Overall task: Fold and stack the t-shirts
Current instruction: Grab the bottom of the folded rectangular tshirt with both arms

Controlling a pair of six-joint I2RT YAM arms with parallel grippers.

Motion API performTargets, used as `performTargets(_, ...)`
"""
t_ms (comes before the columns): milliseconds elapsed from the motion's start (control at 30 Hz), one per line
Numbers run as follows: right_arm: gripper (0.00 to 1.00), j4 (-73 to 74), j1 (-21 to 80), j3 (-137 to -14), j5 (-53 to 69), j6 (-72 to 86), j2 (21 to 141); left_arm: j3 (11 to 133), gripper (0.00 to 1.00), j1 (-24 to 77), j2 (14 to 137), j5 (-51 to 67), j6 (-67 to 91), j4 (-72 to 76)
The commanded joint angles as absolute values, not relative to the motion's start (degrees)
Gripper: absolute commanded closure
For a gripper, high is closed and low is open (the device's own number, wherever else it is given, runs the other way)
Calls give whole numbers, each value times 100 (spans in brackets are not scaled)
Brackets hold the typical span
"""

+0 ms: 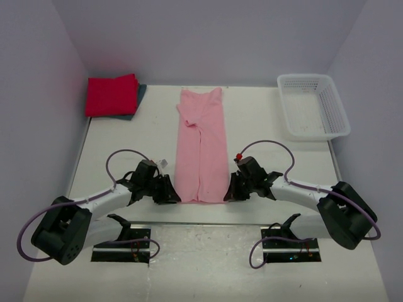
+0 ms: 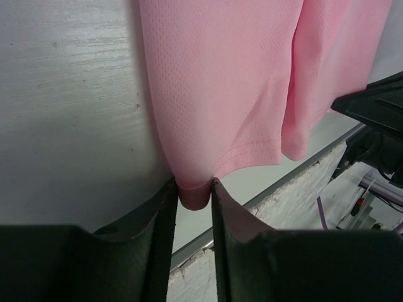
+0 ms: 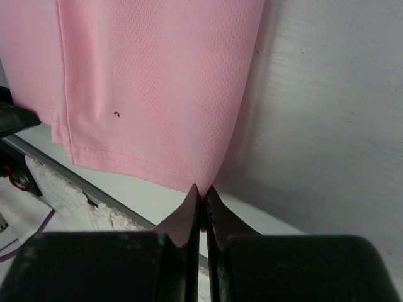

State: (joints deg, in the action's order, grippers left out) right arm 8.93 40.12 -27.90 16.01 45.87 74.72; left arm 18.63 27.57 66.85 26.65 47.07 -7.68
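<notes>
Far left, back corner of the table (image 1: 126, 163): crimson-red shirt (image 1: 111, 94), folded square, lying on top of the dark teal shirt (image 1: 140, 95), with only a teal edge peeking out on the right and along the near side.

Coming inward and nearer: left gripper (image 1: 169, 192), down low by the near edge, closing on the near-left corner of the pale pink shirt (image 1: 201, 148). Confirmed from the left wrist, with a small roll of pink hem between the two fingers (image 2: 162, 217) and the rest of the cloth fanning away across the white surface.

Dead centre: that same pink shirt, laid out as a long narrow strip running from the near edge toward the back. Sides folded in, a crease down the middle, a sleeve tucked over at the far end. Well apart from the red-and-teal stack.

Just right of it: right gripper (image 1: 232, 189), mirroring the left, at the near-right corner. From the right wrist, fingers (image 3: 184, 217) pressed almost together, closed on the very tip of the hem corner. A tiny dark speck (image 3: 118, 114) on the fabric.

Far right, at the back: white mesh basket (image 1: 313, 106), sitting on the table, well clear of the pink shirt.
</notes>
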Motion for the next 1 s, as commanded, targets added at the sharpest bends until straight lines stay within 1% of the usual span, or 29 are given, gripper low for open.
performTargets(0, 100, 694, 4052, -2769, 1529, 4606, 7523, 1732, 75, 2804, 6750, 2716, 4746, -580)
performTargets(67, 100, 703, 4052, -2769, 1512, 4605, 7550, 1696, 82, 2804, 6741, 2742, 4764, -545)
performTargets(100, 100, 694, 4052, -2760, 1520, 4597, 7550, 1688, 93, 2812, 6741, 2751, 4746, -554)
performTargets(133, 100, 712, 4043, -2760, 1521, 4588, 7559, 1670, 100, 2812, 6724, 2777, 4755, -554)
performTargets(233, 100, 861, 4078, -2812, 1354, 4535, 7515, 1574, 100, 2821, 6540, 2777, 4790, -623)
performTargets(500, 100, 1590, 4482, -2962, 748, 4605, 7059, 1529, 100, 2883, 5310, 2716, 4825, -1414)
performTargets(800, 100, 2074, 5501, -2971, 343, 5053, 6531, 1441, 100, 3093, 3921, 2865, 5044, -2302)
performTargets(967, 100, 2407, 6257, -3154, 9, 5492, 6355, 1468, 100, 3366, 3000, 2620, 5413, -2917)
